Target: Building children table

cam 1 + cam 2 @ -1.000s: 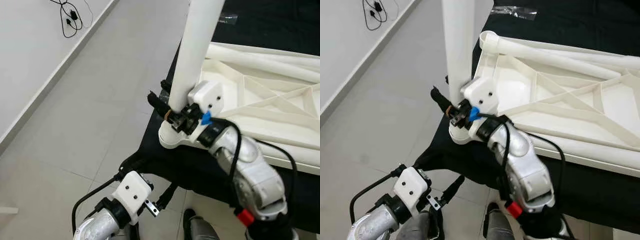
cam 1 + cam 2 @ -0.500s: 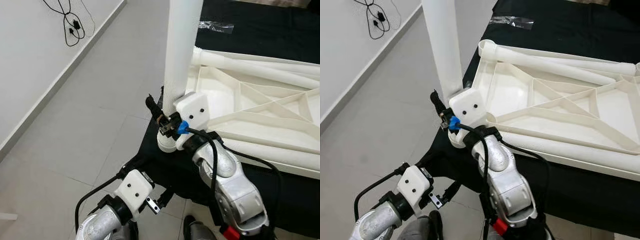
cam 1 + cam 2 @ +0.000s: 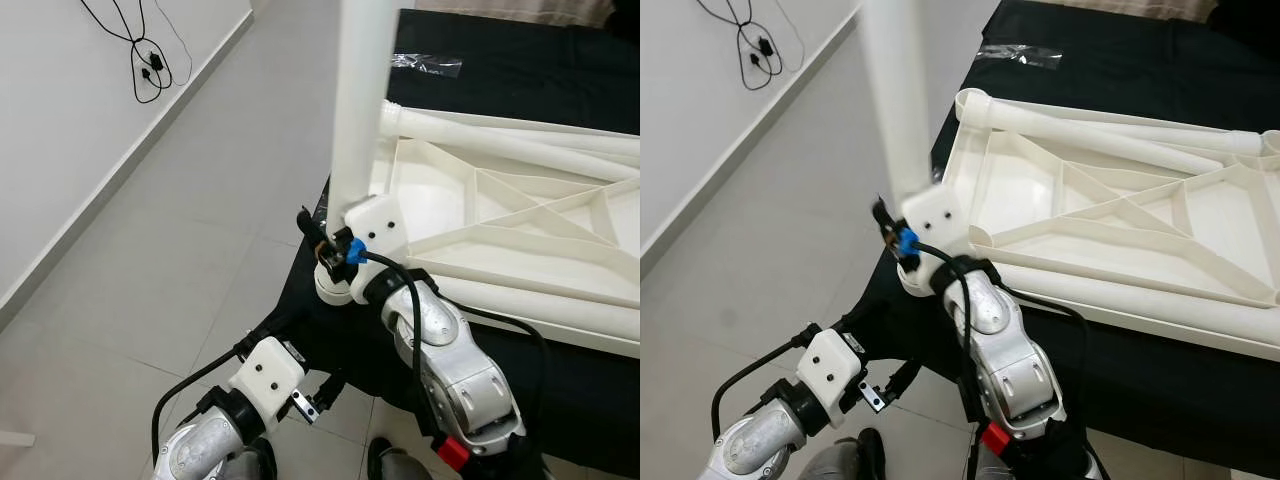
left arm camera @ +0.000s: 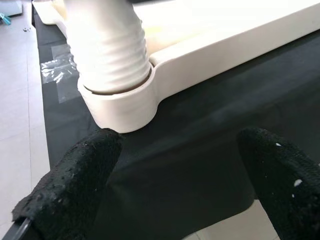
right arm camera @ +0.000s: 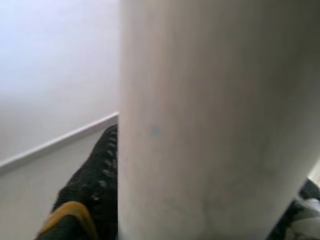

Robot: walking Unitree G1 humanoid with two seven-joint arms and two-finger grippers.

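- Table leg (image 3: 358, 110) stood upright, long axis vertical, foot in corner socket (image 4: 120, 102) of upturned white tabletop (image 3: 1120, 215) on black cloth (image 3: 520, 375).
- R gripper (image 3: 328, 245) clenched on leg just above socket; nearer arm by far.
- L gripper (image 4: 170, 185) released, low beside cloth edge, facing socket.
- Leg white, smooth, ribbed threads visible at socket; judged not fully screwed home.

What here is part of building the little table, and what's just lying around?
Part of the job:
white table leg
upside-down tabletop
right gripper, clamped on the leg
left gripper, open, idle

Lying about:
clear plastic bag
black cable
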